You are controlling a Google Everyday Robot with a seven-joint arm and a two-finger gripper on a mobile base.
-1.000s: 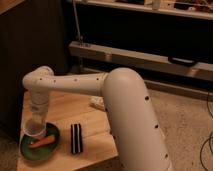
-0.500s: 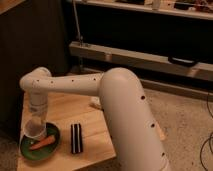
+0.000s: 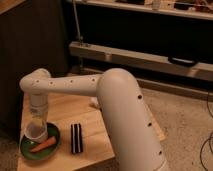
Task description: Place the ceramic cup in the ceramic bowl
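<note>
one high view looks down past the arm (image 3: 120,100) to the tool (image 3: 37,125).

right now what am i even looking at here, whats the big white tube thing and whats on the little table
The big white tube is a robot arm, seen from a camera looking down over it. It bends across a small wooden table and points down at the table's near left corner. At its end is the pincer, the part that grasps, right above a white ceramic cup. The cup sits at the back of a dark-green ceramic bowl, a shallow dish. An orange carrot-like piece also lies in the dish. Beside the dish lies a black-and-white striped packet. The pincer is not gripping the cup.
</note>
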